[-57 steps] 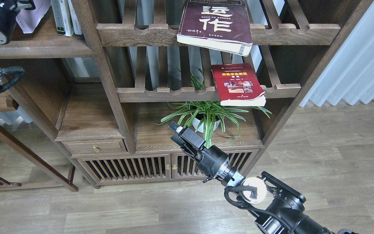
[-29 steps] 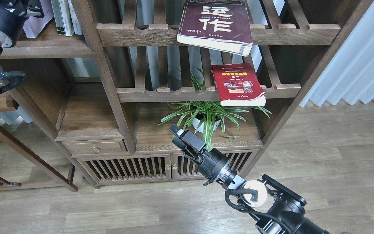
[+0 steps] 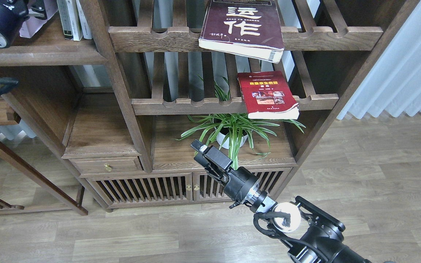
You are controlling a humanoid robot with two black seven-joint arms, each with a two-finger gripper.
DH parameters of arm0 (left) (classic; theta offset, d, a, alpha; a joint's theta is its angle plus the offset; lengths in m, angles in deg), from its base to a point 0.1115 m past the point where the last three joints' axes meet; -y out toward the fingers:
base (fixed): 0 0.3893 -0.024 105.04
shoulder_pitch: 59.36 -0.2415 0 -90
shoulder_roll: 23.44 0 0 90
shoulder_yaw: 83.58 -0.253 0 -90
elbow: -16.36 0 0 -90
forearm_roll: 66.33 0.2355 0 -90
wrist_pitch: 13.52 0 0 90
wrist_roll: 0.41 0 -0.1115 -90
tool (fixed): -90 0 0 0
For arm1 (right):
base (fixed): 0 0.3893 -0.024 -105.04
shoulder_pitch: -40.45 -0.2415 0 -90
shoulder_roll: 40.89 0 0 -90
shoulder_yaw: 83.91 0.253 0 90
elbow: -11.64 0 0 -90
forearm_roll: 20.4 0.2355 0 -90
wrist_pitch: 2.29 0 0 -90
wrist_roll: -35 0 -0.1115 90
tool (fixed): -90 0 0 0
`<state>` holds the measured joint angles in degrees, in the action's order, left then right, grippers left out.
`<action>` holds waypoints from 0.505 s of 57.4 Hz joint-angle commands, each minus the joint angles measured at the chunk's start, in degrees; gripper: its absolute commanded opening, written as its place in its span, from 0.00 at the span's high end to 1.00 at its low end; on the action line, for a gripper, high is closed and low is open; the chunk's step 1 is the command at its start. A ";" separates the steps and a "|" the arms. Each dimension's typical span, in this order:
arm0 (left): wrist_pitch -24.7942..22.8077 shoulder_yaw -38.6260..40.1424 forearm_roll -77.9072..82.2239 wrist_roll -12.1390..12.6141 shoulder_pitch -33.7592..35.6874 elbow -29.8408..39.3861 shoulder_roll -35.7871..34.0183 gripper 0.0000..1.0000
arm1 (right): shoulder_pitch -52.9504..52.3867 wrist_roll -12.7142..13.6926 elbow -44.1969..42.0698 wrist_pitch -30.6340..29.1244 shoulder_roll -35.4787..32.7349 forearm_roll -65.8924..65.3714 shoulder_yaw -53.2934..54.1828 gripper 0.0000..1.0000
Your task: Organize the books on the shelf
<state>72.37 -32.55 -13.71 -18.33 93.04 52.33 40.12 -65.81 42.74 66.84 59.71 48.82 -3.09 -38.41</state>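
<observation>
Head view: right gripper [image 3: 200, 149] (fingers together, empty) hangs before the plant [image 3: 232, 128]; left gripper unreadable at top left. Maroon book [image 3: 243, 27] and red book [image 3: 267, 95] lie on slatted racks [image 3: 181, 106].

Three paperbacks show, maroon [image 3: 242, 27], red [image 3: 268, 95] and lavender [image 3: 31, 23], plus three upright books [image 3: 73, 18] and one plant [image 3: 232, 126].

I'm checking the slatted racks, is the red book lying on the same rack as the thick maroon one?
No. The red book lies on the lower slatted rack, while the maroon book rests on the rack above it.
</observation>
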 commanded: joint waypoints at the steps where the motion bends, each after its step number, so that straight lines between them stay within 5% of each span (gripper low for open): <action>1: 0.50 0.30 -0.50 -0.18 0.35 -0.37 0.60 0.72 | 0.00 0.00 0.00 0.00 -0.07 0.00 0.03 0.04; 29: 0.50 0.56 -3.93 -2.11 0.53 -0.46 1.31 0.58 | 0.00 0.00 -0.09 0.00 -0.07 -0.09 -0.06 0.03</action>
<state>72.93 -32.24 -17.42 -19.71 93.44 51.87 41.05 -65.81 42.74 66.74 59.71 48.75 -3.18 -38.36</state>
